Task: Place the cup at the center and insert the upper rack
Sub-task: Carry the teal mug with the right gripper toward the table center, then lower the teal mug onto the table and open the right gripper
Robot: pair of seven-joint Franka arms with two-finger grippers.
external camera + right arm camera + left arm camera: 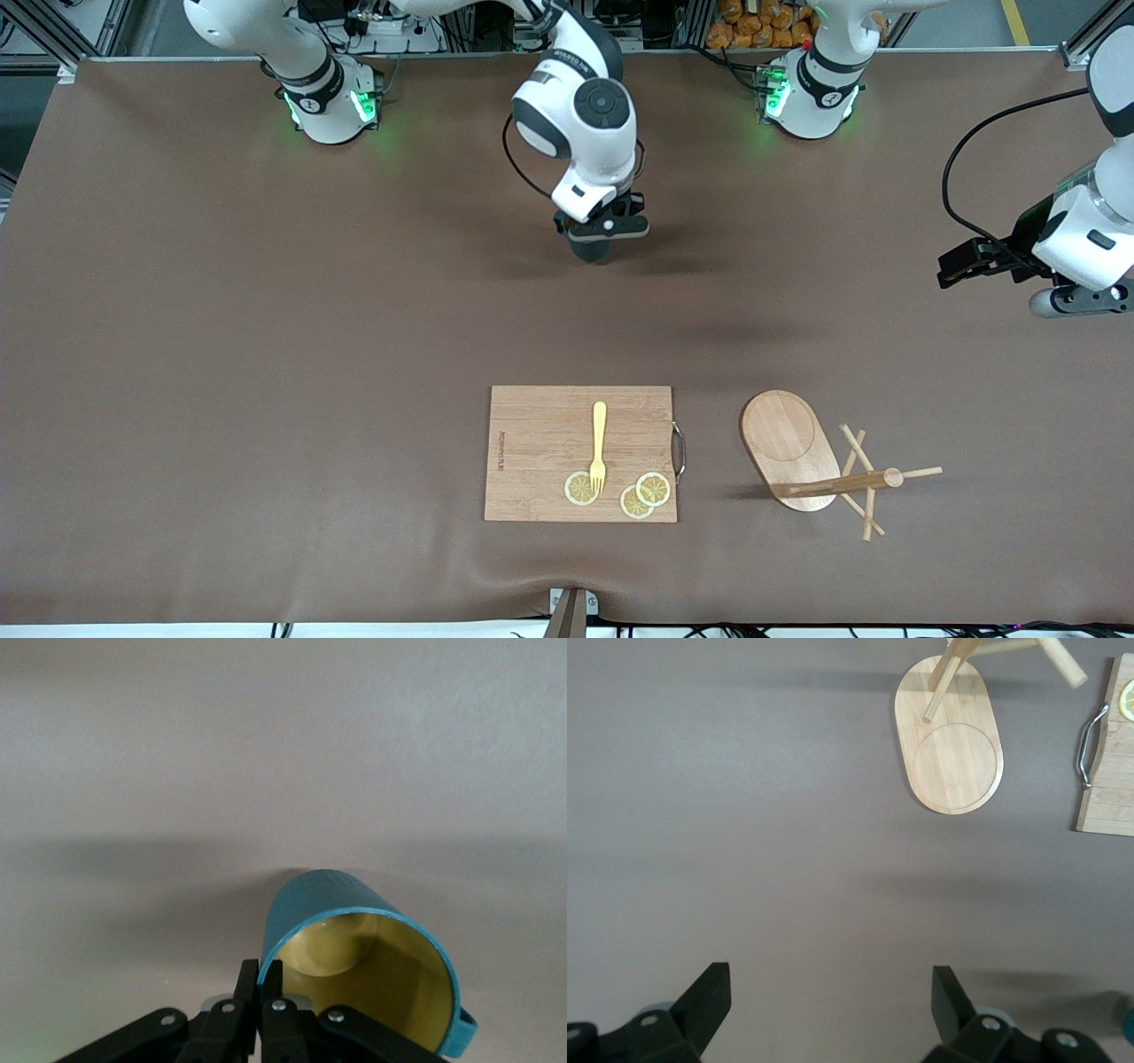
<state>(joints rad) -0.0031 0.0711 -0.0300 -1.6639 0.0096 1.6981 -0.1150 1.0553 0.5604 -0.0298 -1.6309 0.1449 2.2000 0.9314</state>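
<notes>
My right gripper (pixel 602 232) hangs over the middle of the table, shut on the rim of the cup (pixel 592 252). The right wrist view shows the cup (pixel 354 904), teal outside and yellow inside, with one finger inside the rim and one outside at the right gripper (pixel 270 979). Whether the cup touches the table I cannot tell. The upper rack (pixel 790 447), a wooden mug tree with an oval base, post and pegs, stands near the front edge toward the left arm's end. My left gripper (pixel 955 270) waits open and empty above that end of the table; its wrist view shows the left gripper (pixel 831 992) and the rack (pixel 950 744).
A wooden cutting board (pixel 532 443) with a metal handle (pixel 679 450) lies beside the rack, nearer the table's middle. On it are a yellow fork (pixel 599 441) and lemon slices (pixel 580 489). The board's edge (pixel 1107 806) shows in the left wrist view.
</notes>
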